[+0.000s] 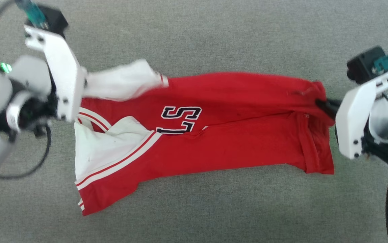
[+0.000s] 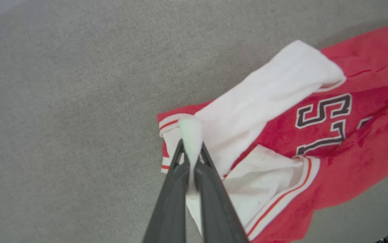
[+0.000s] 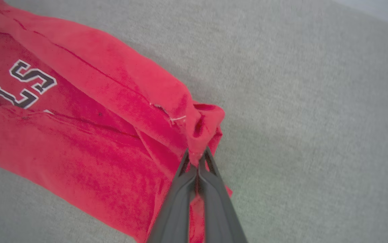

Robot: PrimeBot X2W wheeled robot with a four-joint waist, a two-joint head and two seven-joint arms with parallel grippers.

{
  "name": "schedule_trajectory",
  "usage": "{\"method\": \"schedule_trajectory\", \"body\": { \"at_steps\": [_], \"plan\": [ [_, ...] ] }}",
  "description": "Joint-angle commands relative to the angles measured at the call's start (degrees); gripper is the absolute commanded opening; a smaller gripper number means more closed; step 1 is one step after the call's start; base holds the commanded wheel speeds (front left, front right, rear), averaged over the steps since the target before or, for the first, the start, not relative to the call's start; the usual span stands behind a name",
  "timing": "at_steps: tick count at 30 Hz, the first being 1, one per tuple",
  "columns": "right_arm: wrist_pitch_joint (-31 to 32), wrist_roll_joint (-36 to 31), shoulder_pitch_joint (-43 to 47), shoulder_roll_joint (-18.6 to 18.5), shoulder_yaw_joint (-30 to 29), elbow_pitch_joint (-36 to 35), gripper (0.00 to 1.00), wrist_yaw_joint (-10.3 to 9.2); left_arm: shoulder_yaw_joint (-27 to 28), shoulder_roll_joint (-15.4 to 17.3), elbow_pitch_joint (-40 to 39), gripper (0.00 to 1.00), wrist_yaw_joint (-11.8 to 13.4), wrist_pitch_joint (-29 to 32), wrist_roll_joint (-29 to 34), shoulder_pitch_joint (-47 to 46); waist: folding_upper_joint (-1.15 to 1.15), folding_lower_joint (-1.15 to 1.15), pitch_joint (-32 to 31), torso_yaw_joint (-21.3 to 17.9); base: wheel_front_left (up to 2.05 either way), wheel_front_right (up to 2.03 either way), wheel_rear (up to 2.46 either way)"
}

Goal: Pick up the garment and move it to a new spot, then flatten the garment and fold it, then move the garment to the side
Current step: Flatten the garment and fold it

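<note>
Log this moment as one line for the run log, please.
garment: partly folded, stretched between grippers, on grey surface | left gripper: shut on white sleeve | right gripper: shut on red end

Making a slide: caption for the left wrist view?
Closed left gripper pinching a white sleeve of the garment over grey surface.

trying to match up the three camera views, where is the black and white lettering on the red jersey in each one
head view: the lettering is just left of centre, on the red jersey.
left wrist view: right of centre, beside the white sleeve.
right wrist view: upper left.
shared landmark: the long red fold running alongside the letter S.
</note>
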Motion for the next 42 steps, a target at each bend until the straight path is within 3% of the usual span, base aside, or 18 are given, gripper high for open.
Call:
{"method": "schedule_trajectory", "body": {
  "at_steps": [1,5,11,12,13,14,18,23,33,42],
  "plan": [
    [0.6,0.1,1.6,0.4,-0.7,-0.6,0.00,-0.02,0.0,0.8,-1.8,0.00,1.2,0.4,-0.9,1.6,0.00,0.00,-0.1,0.0,0.00,0.00,0.00],
    [1.9,-0.9,5.6,1.3,-2.6,-1.4,0.00,-0.02,-0.4,3.4,-8.9,0.00,6.2,1.6,-2.5,7.0,0.00,0.00,-0.1,-0.3,0.00,0.00,0.00],
    [1.0,-1.9,7.1,3.7,-3.1,1.2,0.00,-0.02,-1.1,3.9,-11.3,0.00,9.7,1.5,-4.9,12.5,0.00,0.00,0.0,-0.9,0.00,0.00,0.00],
    [0.6,-2.2,6.8,4.1,-3.1,2.2,0.20,-0.02,-1.2,3.6,-10.9,0.05,9.7,1.1,-4.8,13.0,0.00,0.00,0.0,-1.0,0.00,0.00,0.00],
    [0.2,-2.5,6.5,4.4,-2.9,2.9,0.46,-0.02,-1.2,3.4,-10.5,0.57,9.5,0.6,-4.6,13.3,0.00,0.00,0.0,-1.0,0.00,0.00,0.00],
    [-0.2,-2.7,6.1,4.7,-2.9,3.6,1.00,-0.02,-1.0,3.1,-9.9,1.00,9.5,-0.2,-4.6,13.5,0.00,0.00,-0.1,-1.1,0.00,0.00,0.00],
    [-1.2,-3.4,5.0,5.7,-2.8,5.6,1.00,-0.02,0.3,2.4,-7.6,1.00,9.3,-2.8,-5.2,14.0,0.00,0.00,-0.6,-1.1,0.00,0.00,0.00],
    [-2.6,-3.1,5.0,6.0,-4.1,5.9,1.00,-0.02,2.8,2.2,-7.3,1.00,7.1,-8.9,-5.0,14.3,0.00,0.00,-1.5,-0.9,0.00,0.00,0.00],
    [-1.3,-3.6,6.4,6.1,-8.0,8.4,1.00,-0.02,7.8,1.4,-6.9,1.00,3.0,-27.7,-2.5,18.1,0.00,0.00,-2.3,0.1,0.00,0.00,0.00],
    [-2.9,-1.7,4.9,5.8,-5.4,13.3,1.00,-0.01,10.4,-0.2,-4.1,1.00,1.3,-43.2,0.9,22.2,0.00,0.00,-1.3,2.2,0.00,0.00,0.00]
  ]
}}
